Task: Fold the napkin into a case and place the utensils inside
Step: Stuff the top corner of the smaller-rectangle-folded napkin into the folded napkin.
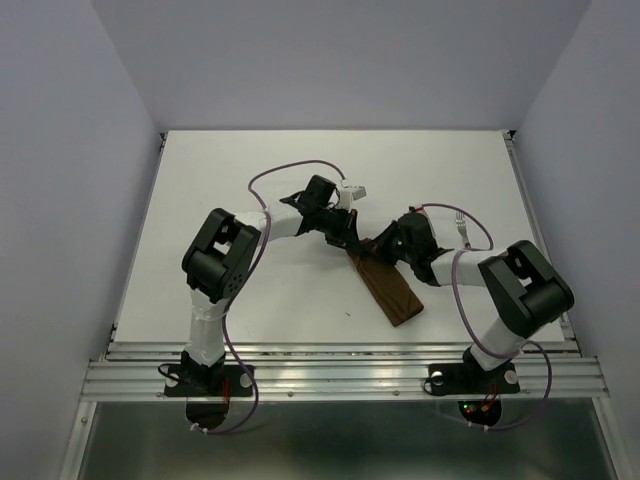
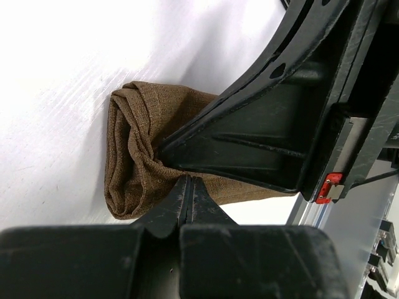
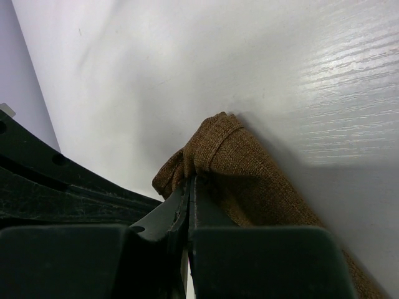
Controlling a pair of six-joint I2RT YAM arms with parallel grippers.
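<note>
The dark brown cloth lies folded as a narrow case (image 1: 392, 292), slanting from table centre toward the near right. Both grippers meet at its far end. My left gripper (image 1: 349, 240) has its jaws shut with the tips on the cloth's lower edge (image 2: 189, 182); the case (image 2: 137, 143) bunches in folds there. My right gripper (image 1: 385, 250) is shut on the hemmed corner (image 3: 190, 182) of the case (image 3: 249, 168) and holds it slightly raised. A silver fork (image 1: 462, 228) lies to the right, by the right arm. I cannot make out the knife.
The right gripper's black fingers (image 2: 262, 131) cross close above the cloth in the left wrist view. A small pale piece (image 1: 353, 188) sits by the left wrist; I cannot tell what it is. The metal rail (image 1: 340, 372) runs along the near edge.
</note>
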